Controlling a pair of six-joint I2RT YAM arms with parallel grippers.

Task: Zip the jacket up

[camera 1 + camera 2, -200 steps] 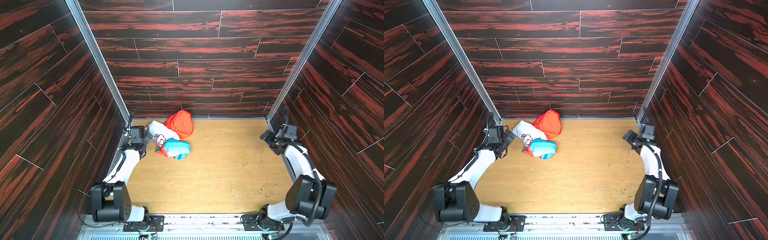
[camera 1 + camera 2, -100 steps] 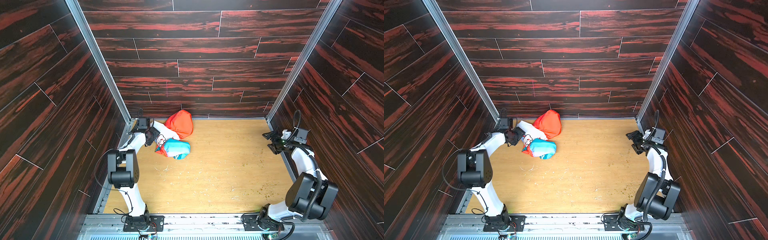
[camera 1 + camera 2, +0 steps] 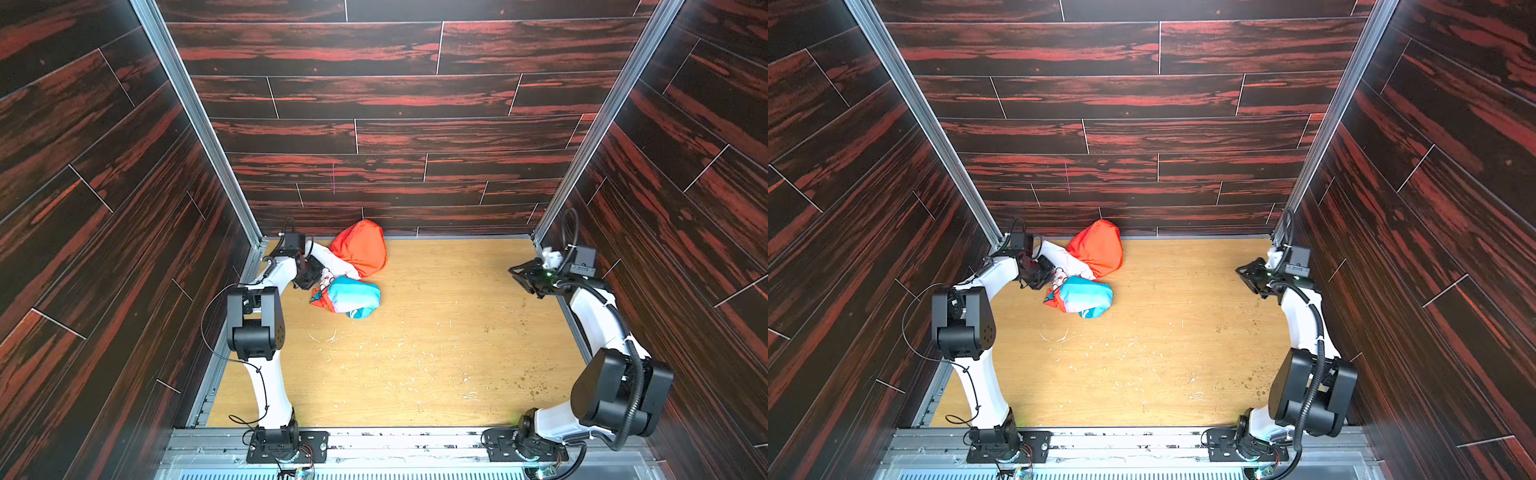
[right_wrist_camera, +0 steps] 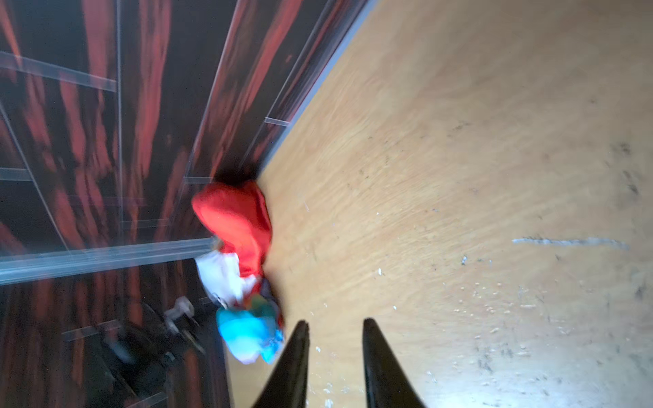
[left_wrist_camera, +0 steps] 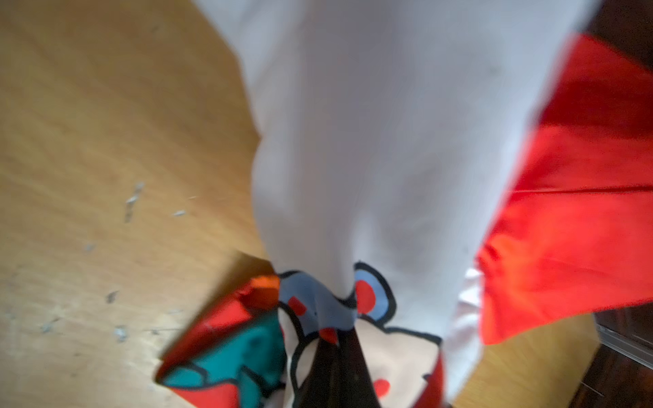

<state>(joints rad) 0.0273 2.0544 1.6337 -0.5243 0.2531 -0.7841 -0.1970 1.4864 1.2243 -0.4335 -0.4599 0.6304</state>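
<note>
A: Jacket first; where do we put it?
B: Far left part of the tabletop, crumpled in a heap. In both top views the orange hood lies nearest the back wall; touching it or just beside it, we cannot tell. A white part runs from the hood towards the left arm; a light blue bunch sits on the near side.
A: Zip?
B: We cannot make it out; cloth is too bunched.
A: Left tool?
B: Down at the heap's left edge, on the white and printed cloth. In the left wrist view its dark fingers are pressed together with cartoon-print cloth gathered around them; we call it pinching the jacket. That view is blurred; which edge or seam it has, we cannot tell.
A: Right tool?
B: Well apart from the jacket, at the right edge of the tabletop, pointing towards the heap. In the right wrist view the right tool shows two dark fingers spread with a narrow gap and nothing between them; the view is smeared.
A: Anything else we log?
B: White scuffs and small greenish crumbs on the bare wood.
</note>
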